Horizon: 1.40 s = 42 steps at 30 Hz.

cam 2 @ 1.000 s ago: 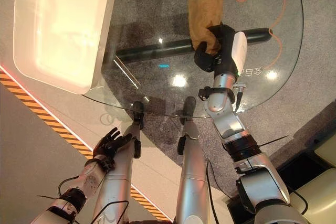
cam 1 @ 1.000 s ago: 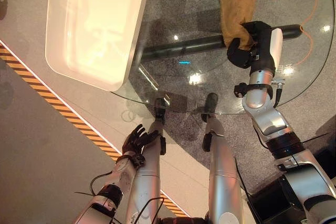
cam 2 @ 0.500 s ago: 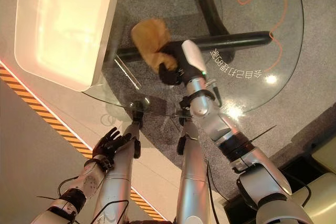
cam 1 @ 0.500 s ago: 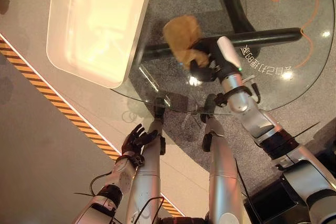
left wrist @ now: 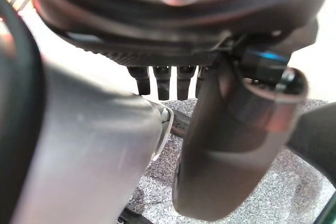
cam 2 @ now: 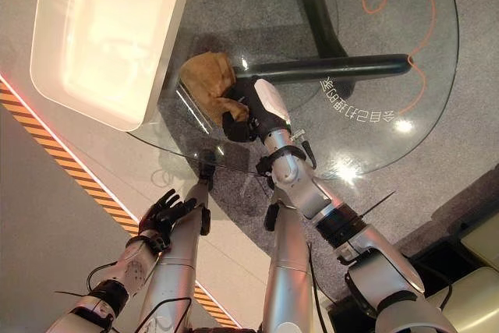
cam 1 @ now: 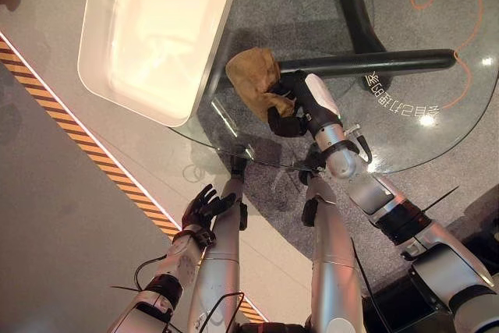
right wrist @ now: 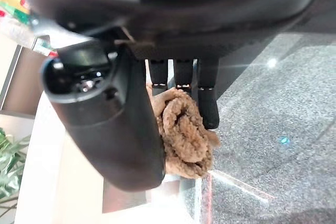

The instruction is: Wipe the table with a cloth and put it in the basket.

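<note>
On the round clear-glass table (cam 1: 437, 142), near its 7 o'clock edge, the right hand (cam 1: 300, 107) was clamped on the crumpled tan terry cloth (cam 1: 253, 76). Most of the cloth bulged from the hand toward 10 o'clock, lying just beside the white rounded-rectangular plastic basket (cam 1: 105, 87). Thumb and fingers (right wrist: 209, 106) pinched its nubby folds. Below the table, the left hand (cam 1: 204, 207) hung with fingers spread apart.
</note>
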Tool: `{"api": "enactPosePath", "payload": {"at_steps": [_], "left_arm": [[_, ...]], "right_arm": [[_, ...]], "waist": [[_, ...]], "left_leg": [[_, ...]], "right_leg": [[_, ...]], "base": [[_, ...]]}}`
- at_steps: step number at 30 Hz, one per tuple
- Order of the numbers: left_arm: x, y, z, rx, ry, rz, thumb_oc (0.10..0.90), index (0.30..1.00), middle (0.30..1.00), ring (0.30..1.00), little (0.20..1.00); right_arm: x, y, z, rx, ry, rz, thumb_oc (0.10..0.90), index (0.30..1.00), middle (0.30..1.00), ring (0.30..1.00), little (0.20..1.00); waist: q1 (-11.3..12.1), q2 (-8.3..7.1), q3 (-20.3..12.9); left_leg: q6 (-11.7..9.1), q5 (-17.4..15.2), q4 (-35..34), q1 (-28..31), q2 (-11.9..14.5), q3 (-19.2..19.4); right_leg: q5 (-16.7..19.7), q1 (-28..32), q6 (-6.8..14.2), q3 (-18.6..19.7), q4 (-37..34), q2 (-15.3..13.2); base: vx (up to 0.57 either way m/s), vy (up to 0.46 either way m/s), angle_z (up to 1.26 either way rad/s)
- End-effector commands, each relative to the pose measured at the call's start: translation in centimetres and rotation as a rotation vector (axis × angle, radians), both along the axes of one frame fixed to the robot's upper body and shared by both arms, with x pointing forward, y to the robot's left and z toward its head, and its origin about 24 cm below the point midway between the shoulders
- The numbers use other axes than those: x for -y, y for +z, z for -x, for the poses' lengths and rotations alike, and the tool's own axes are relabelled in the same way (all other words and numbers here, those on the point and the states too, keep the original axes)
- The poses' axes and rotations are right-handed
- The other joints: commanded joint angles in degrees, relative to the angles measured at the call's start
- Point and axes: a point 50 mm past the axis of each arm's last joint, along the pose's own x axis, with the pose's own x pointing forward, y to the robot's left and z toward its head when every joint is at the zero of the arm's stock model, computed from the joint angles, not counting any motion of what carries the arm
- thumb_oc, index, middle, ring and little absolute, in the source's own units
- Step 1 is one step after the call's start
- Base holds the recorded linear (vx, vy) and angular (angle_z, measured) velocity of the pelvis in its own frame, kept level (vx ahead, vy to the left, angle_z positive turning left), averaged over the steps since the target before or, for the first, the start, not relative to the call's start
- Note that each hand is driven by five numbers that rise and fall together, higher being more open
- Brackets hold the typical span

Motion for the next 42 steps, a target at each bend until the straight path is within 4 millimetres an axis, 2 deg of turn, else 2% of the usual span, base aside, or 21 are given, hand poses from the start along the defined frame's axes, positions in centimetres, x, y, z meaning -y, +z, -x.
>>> {"api": "enactPosePath", "payload": {"at_steps": [1, 7, 18, 26, 32, 38, 42], "left_arm": [[1.1, -1.6, 2.5, -0.027, -0.037, 0.030, 0.800, 0.900, 0.900, 0.900, 0.900], [0.7, -1.6, 2.7, -0.014, 0.021, 0.066, 0.800, 0.900, 0.900, 0.900, 0.900], [-0.6, -1.3, 4.0, 0.087, 0.121, 0.264, 0.800, 0.900, 0.900, 0.900, 0.900], [-0.4, -0.2, 4.8, 0.172, 0.118, 0.455, 0.800, 0.900, 0.900, 0.900, 0.900], [1.4, 2.4, 4.6, 0.258, 0.000, 0.637, 0.800, 0.900, 0.900, 0.900, 0.900], [1.9, 4.4, 4.4, 0.332, -0.060, 0.729, 0.800, 0.900, 0.900, 0.900, 0.900], [2.6, 5.9, 4.4, 0.400, -0.140, 0.852, 0.800, 0.900, 0.900, 0.900, 0.900]], "right_arm": [[-0.9, 2.0, 1.8, 0.134, 0.102, -0.129, 0.100, 0.300, 0.300, 0.300, 0.200], [0.1, 1.7, 1.9, 0.136, 0.072, -0.186, 0.100, 0.300, 0.300, 0.300, 0.200], [2.5, 0.7, 3.0, 0.123, 0.026, -0.305, 0.100, 0.300, 0.300, 0.300, 0.200], [3.2, 1.5, 4.6, 0.186, 0.060, -0.362, 0.100, 0.300, 0.300, 0.300, 0.200], [3.2, 2.7, 5.8, 0.225, 0.127, -0.402, 0.100, 0.300, 0.300, 0.300, 0.200], [3.1, 3.1, 6.8, 0.242, 0.190, -0.449, 0.100, 0.300, 0.300, 0.300, 0.200], [3.4, 3.4, 7.8, 0.243, 0.259, -0.451, 0.100, 0.300, 0.300, 0.300, 0.200]], "waist": [[-0.5, 1.77, -1.0], [-0.6, 1.57, -1.0], [-0.2, 0.77, -1.0], [0.3, 0.42, -1.0], [0.8, 0.24, -1.0], [0.8, 0.08, -1.0], [0.5, -0.15, -1.0]], "left_leg": [[3.4, -2.4, 2.2, -0.7, -3.8, 5.7], [3.5, -2.7, 1.9, 1.7, -3.9, 5.4], [3.6, -3.7, 0.7, 10.8, -3.3, 4.7], [3.8, -3.8, -0.7, 15.6, -3.3, 3.8], [4.0, -3.8, -2.0, 18.7, -3.2, 3.6], [4.0, -3.7, -2.7, 21.0, -2.9, 3.8], [4.0, -3.4, -3.1, 22.1, -2.5, 4.1]], "right_leg": [[1.9, 1.1, 1.1, -0.3, -3.1, 4.3], [1.3, 3.4, 0.9, -0.4, -2.9, 4.5], [-0.7, 13.0, 0.4, -1.9, -3.6, 4.2], [-1.7, 18.1, 0.2, -2.6, -4.2, 4.5], [-2.1, 21.6, 0.0, -3.0, -5.1, 5.0], [-2.7, 24.1, -0.4, -3.4, -5.5, 5.5], [-2.7, 25.6, -0.6, -3.3, -6.1, 5.9]], "base": [[0.00, 0.000, 0.00], [0.00, 0.000, 0.00], [-0.04, -0.047, 0.00], [-0.02, -0.047, 0.05], [-0.02, -0.040, 0.02], [-0.01, -0.020, 0.02], [0.00, 0.000, 0.00]]}}
